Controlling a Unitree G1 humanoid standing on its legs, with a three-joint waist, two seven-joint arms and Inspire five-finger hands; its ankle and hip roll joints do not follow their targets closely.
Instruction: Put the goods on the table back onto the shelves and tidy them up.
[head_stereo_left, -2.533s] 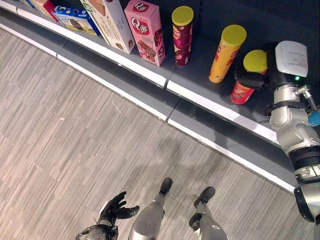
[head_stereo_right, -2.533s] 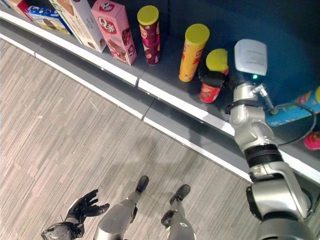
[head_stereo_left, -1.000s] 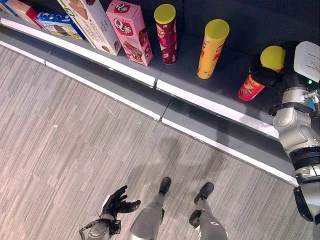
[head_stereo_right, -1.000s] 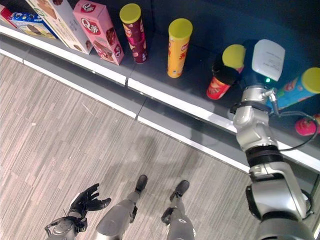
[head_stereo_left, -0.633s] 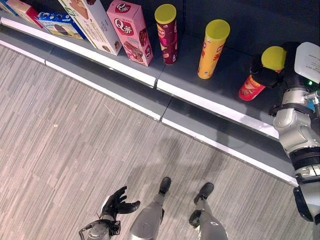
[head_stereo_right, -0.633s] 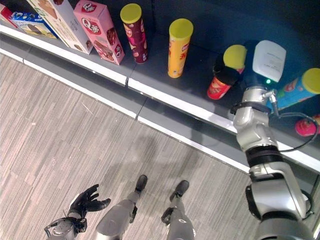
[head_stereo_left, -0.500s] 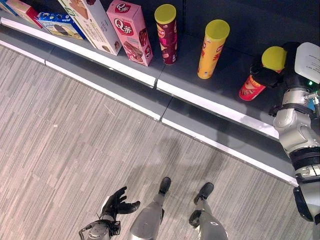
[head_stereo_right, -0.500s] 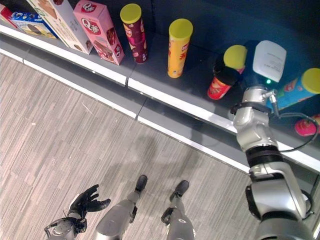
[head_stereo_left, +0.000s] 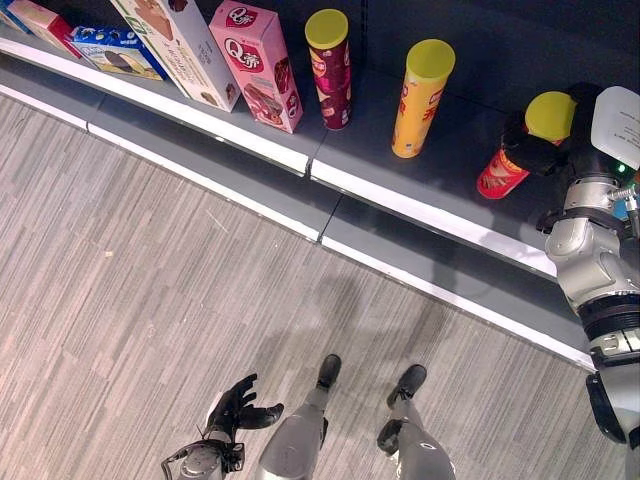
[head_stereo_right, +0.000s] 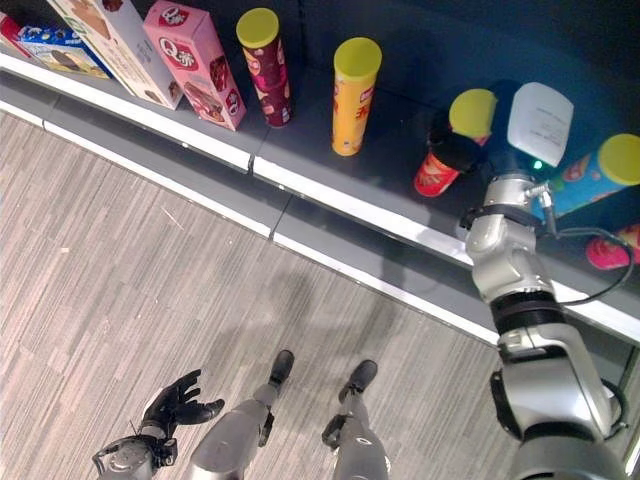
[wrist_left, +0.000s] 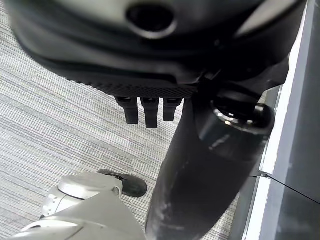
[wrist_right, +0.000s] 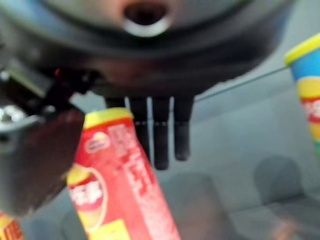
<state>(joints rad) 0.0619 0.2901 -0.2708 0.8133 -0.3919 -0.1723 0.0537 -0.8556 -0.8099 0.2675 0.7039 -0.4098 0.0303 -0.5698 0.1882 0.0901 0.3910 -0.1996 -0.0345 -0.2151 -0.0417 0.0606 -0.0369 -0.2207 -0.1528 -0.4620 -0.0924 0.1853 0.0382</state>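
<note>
A red snack can with a yellow lid leans tilted over the dark shelf at the right. My right hand reaches in from the right and is shut on its upper part. In the right wrist view the red snack can sits between the thumb and the fingers. I cannot tell whether its base touches the shelf. My left hand hangs open low over the floor, holding nothing, and its fingers are relaxed.
Along the shelf to the left stand a yellow can, a maroon can, a pink box, a tall pale box and a blue box. A blue can lies right of my arm. The striped floor lies below.
Since 2.5 s ago my right hand has carried the red can to the right, away from the yellow can. Over the last half second it has held almost still. The left hand stays low.
</note>
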